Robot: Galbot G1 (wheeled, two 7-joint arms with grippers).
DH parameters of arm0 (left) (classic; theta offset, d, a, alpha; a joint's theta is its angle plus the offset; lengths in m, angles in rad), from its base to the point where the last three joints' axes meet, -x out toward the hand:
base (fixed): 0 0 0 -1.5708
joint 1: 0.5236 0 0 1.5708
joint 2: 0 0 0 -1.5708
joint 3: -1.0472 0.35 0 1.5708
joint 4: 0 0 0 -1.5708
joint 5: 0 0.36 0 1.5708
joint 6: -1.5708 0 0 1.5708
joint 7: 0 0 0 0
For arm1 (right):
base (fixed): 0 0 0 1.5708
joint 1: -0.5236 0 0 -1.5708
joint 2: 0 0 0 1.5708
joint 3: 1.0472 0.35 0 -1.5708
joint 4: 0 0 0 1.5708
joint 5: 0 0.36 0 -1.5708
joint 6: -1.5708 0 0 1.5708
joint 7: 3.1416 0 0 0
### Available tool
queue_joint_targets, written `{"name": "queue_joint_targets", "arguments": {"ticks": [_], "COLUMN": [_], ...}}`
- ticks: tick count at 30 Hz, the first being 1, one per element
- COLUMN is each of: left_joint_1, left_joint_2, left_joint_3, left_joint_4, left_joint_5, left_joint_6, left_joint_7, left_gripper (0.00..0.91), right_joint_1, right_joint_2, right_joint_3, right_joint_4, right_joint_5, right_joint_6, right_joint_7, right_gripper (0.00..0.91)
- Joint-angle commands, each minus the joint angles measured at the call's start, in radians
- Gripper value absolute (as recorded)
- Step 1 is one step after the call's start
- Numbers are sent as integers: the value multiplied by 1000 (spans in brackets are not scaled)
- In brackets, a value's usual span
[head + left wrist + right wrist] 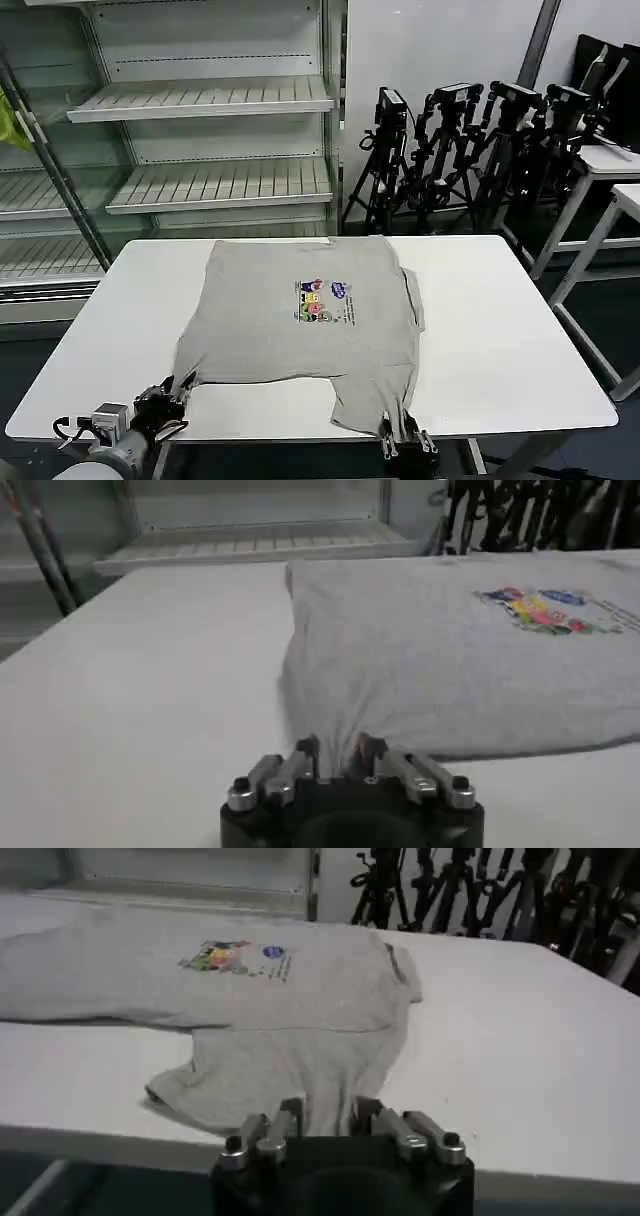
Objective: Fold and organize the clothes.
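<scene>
A light grey T-shirt (300, 315) lies spread on the white table (500, 340), mid-frame in the head view, print up. At lower left the left gripper (172, 398) pinches a bunched corner of it — at bottom centre the right gripper (398, 432) pinches another corner at the table's near edge.

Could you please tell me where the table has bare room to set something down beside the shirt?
The white table is bare in a wide strip right of the T-shirt, out to its right edge, and a narrower one on the left. The near edge is crowded: the left pincer and right pincer each pinch the shirt's fabric there.
</scene>
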Motion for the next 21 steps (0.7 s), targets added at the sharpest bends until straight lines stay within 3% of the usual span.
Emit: {"name": "queue_joint_targets", "arguments": {"ticks": [1, 5, 12, 16, 21], "left_joint_1": [21, 91, 244, 236, 76], "left_joint_2": [2, -21, -56, -76, -47], "left_joint_3": [-10, -77, -211, -213, -151], "left_joint_4": [-38, -143, -297, -311, -231], "left_joint_5": [-16, -13, -8, -7, -8], "left_joint_6": [8, 8, 8, 7, 5], "left_joint_7": [5, -9, -17, -23, -23], "left_gripper": [50, 50, 50, 50, 50], "right_joint_1": [-8, -78, -175, -60, 175], "right_joint_2": [-1, 1, -23, -25, -67], "right_joint_3": [-9, 9, 62, 144, 218], "right_joint_4": [5, 107, 259, 256, 143], "right_joint_5": [5, -1, 12, 99, 202], "right_joint_6": [12, 93, 152, 159, 144], "right_joint_7": [3, 3, 1, 3, 22], "right_gripper": [0, 0, 0, 0, 0]}}
